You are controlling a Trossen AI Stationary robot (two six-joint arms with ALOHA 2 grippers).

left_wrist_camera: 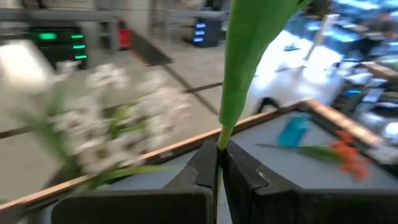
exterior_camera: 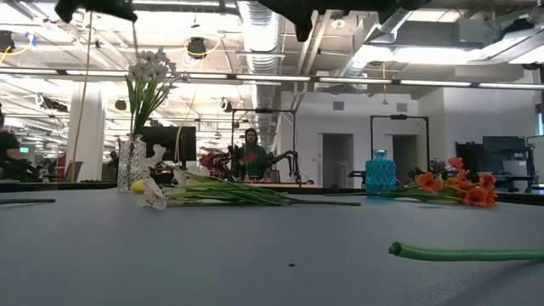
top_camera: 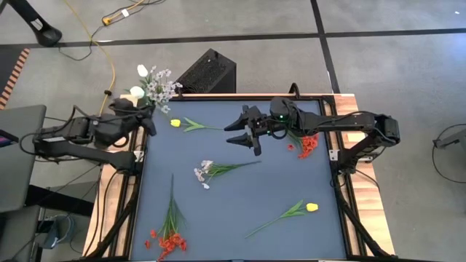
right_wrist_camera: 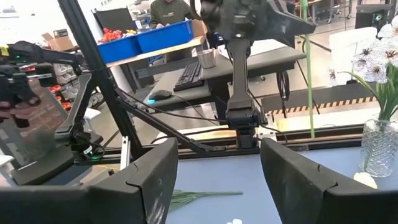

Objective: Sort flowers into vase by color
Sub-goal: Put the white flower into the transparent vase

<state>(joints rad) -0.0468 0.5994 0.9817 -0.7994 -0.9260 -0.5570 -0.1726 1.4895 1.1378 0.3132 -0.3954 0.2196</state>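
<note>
A: Left wrist view first, nearest to you: what sits between your left gripper (left_wrist_camera: 219,168) fingers?

B: A thin green stem with a long green leaf (left_wrist_camera: 249,56), pinched tight where the two dark fingers meet; the jaws are closed on it. Just beyond, blurred, stands the bunch of white flowers (left_wrist_camera: 118,121) in the clear glass vase (exterior_camera: 132,161) at the table's far left corner.

A: And your right gripper (top_camera: 244,138)?

B: Spread wide and carrying nothing, over the middle of the far half of the dark blue table mat (top_camera: 291,175). No flower lies between its fingers; the yellow tulip on a green leafy stem (top_camera: 186,124) rests on the mat just to its left.

A: Count what you see lying on the mat.

B: Five: two yellow, that one and another (top_camera: 291,212) near the right front; two red-orange sprays, one (top_camera: 167,236) at the left front, one (top_camera: 307,144) under the right arm; one white sprig (top_camera: 215,171) mid-table. A small teal vase (exterior_camera: 380,174) stands at the far edge.
</note>
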